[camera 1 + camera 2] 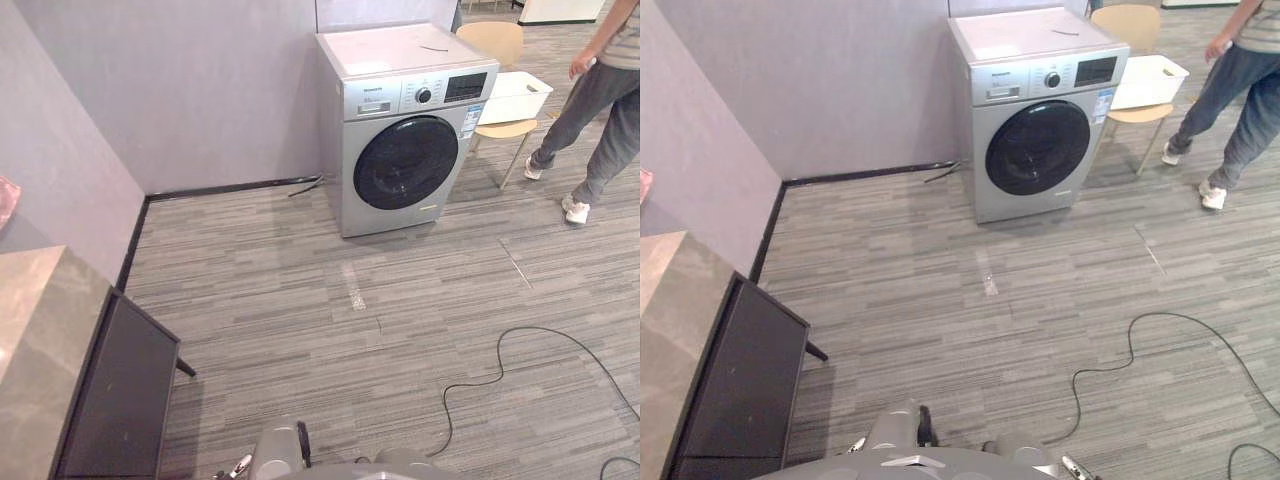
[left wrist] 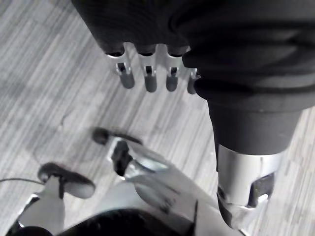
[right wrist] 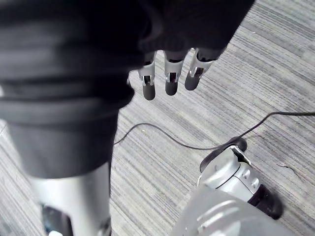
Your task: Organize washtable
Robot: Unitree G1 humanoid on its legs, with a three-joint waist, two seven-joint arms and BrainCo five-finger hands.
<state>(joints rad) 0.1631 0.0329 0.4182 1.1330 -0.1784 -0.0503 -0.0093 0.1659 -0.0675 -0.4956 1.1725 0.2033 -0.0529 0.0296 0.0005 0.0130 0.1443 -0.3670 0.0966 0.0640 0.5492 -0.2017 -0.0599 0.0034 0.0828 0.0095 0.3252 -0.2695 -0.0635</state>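
Observation:
The washtable has a brown stone top (image 1: 30,330) and a dark front panel (image 1: 120,400); it stands at the left edge, against the grey wall. A pink thing (image 1: 4,200) peeks in at the far left above the top; I cannot tell what it is. My left hand (image 2: 150,81) hangs over the striped carpet with straight, relaxed fingers and holds nothing. My right hand (image 3: 171,78) hangs the same way over the carpet, its fingers straight and empty. Both hands are well apart from the washtable.
A silver washing machine (image 1: 405,130) with a dark round door stands against the back wall. To its right, a white basket (image 1: 515,95) sits on a wooden chair (image 1: 495,45). A person (image 1: 600,90) walks at the far right. Striped carpet (image 1: 350,290) lies between.

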